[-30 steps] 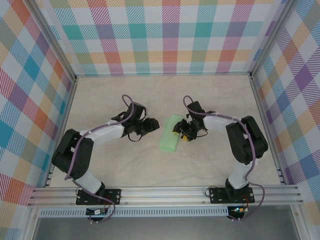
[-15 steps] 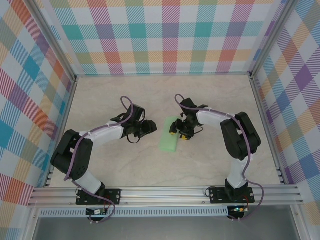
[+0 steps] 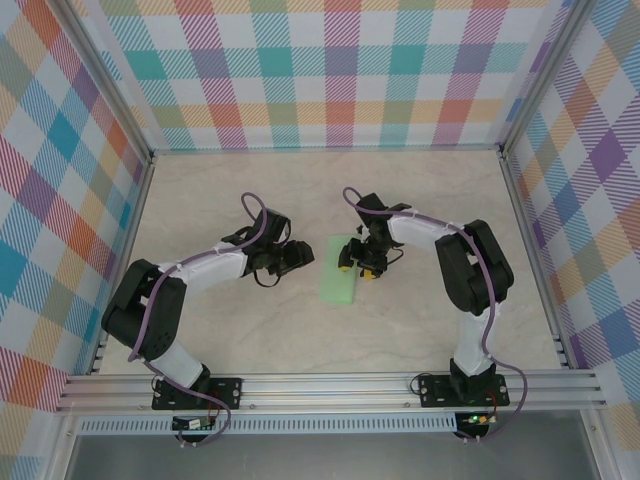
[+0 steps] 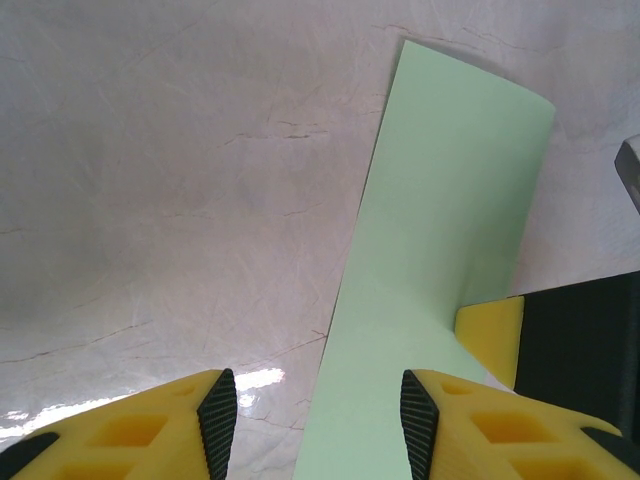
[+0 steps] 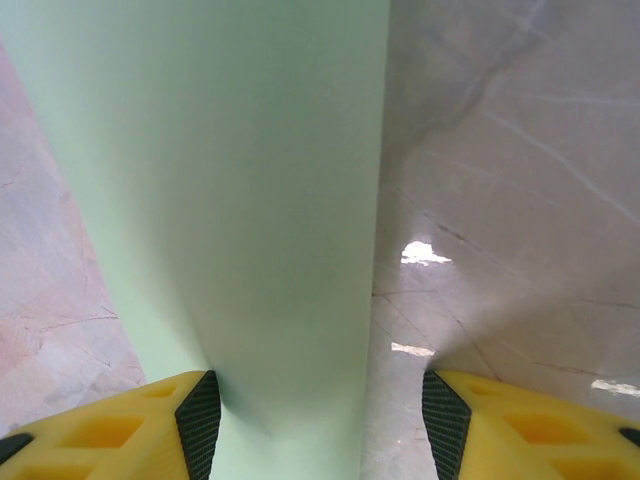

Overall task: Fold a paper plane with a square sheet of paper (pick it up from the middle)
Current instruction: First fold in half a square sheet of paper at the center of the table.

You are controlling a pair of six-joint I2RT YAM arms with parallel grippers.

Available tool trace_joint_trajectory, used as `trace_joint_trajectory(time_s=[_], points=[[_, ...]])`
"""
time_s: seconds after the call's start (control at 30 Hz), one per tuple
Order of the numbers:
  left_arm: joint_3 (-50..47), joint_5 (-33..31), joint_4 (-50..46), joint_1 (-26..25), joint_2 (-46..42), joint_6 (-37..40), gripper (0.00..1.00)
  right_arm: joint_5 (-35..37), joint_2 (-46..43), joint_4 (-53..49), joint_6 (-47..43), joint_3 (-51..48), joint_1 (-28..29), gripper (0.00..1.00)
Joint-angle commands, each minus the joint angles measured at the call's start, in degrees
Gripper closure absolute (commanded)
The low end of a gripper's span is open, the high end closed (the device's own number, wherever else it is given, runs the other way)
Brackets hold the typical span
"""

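The square sheet of paper (image 3: 338, 272) lies between my arms as a narrow strip, apparently folded once, with the left gripper (image 3: 298, 256) and right gripper (image 3: 357, 266) half open and holding nothing, so I judge most folds are left.

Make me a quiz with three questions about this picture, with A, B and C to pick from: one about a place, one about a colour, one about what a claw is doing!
1. Where does the paper lie?
A. On the table, between the left claw and the right claw.
B. Stuck on the back wall.
C. On the front rail.

2. What colour is the paper?
A. Pink.
B. Pale green.
C. Orange.

3. How is the left claw?
A. Open, pinching nothing.
B. Shut on the paper.
C. Shut on a pencil.

Answers:
1 A: the top view shows it there.
2 B: it looks pale green in every view.
3 A: its wrist view shows the fingers wide apart, squeezing nothing.
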Motion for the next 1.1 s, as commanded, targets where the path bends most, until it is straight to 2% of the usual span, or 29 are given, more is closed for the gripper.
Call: trace_joint_trajectory(time_s=[0.0, 0.3, 0.53, 0.63, 0.87, 1.07], points=[[-0.1, 0.4, -1.7, -0.4, -0.1, 0.9, 0.51, 2.5, 1.7, -4.2, -0.9, 0.5, 0.2, 0.41], [-0.9, -0.8, -2.4, -0.4, -2.0, 1.5, 0.49, 1.8, 0.2, -2.9, -0.8, 0.0, 0.2, 0.41], [-0.6, 0.3, -1.7, -0.4, -1.7, 1.4, 0.49, 3.9, -0.6, -8.7, -1.4, 3.6, 0.2, 0.42], [-0.1, 2.6, -0.5, -0.4, -1.0, 1.5, 0.49, 4.9, 0.5, -10.0, -0.8, 4.7, 0.2, 0.42], [2.0, 9.4, 2.5, -0.6, 1.9, 1.8, 0.50, 2.3, 1.3, -7.6, -1.2, 4.3, 0.2, 0.41], [4.9, 14.5, 5.2, -1.4, 6.7, 1.1, 0.57, 2.6, 1.7, -7.3, -0.6, 3.7, 0.2, 0.40]])
